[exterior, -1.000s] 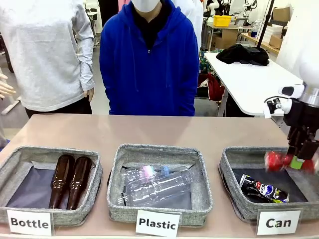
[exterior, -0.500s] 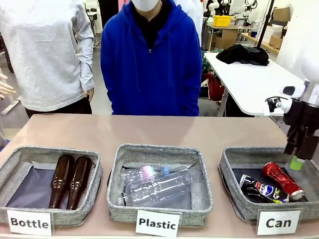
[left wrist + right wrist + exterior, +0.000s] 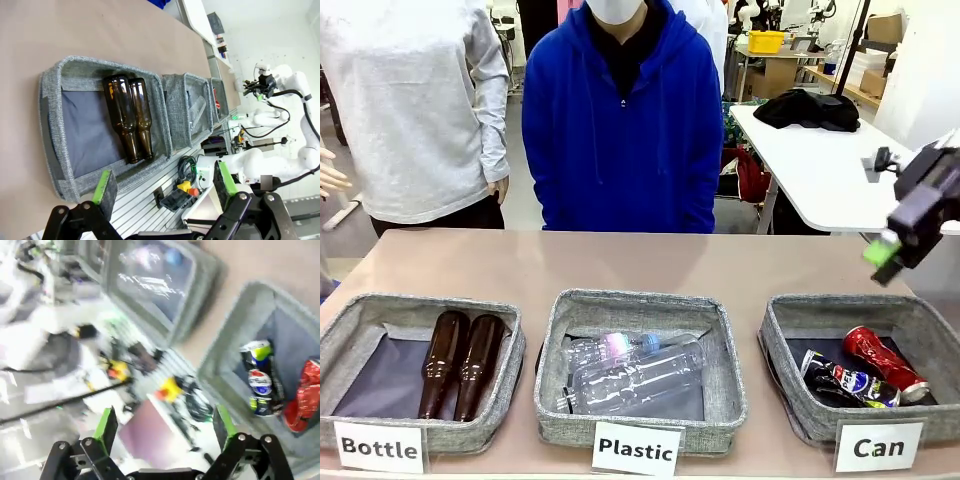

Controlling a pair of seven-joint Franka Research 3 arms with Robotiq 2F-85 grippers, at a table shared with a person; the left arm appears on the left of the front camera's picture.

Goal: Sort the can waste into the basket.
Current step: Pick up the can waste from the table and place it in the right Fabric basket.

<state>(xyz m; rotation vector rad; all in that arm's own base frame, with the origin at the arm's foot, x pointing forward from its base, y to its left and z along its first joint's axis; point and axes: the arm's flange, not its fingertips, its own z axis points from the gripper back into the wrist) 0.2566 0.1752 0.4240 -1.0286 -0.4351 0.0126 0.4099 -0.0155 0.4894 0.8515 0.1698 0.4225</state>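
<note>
Grey fabric forms the basket (image 3: 790,345) marked "Can", which sits at the right end of a row of three on the brown table (image 3: 620,265). Both cans lie inside it on the dark lining: the crushed red can (image 3: 886,361) toward the far right, and the slim black can (image 3: 848,381) just beside it on the left, the two touching or nearly so. In the right wrist view, which is blurred, the same pair lies side by side in that basket.

Up above the basket's far right corner, the right claw (image 3: 886,255) hangs in the air, tilted, with nothing between its green pads; its jaws stand wide apart in the right wrist view (image 3: 165,427). The left claw (image 3: 165,185) is likewise spread wide and empty, held off the near edge of the table by the basket (image 3: 55,125) with two brown bottles (image 3: 129,117) lying side by side in it.

Clear plastic bottles (image 3: 635,370) fill the middle basket (image 3: 555,350) labelled "Plastic". A person in a blue hoodie (image 3: 620,125) stands at the far side of the table.
</note>
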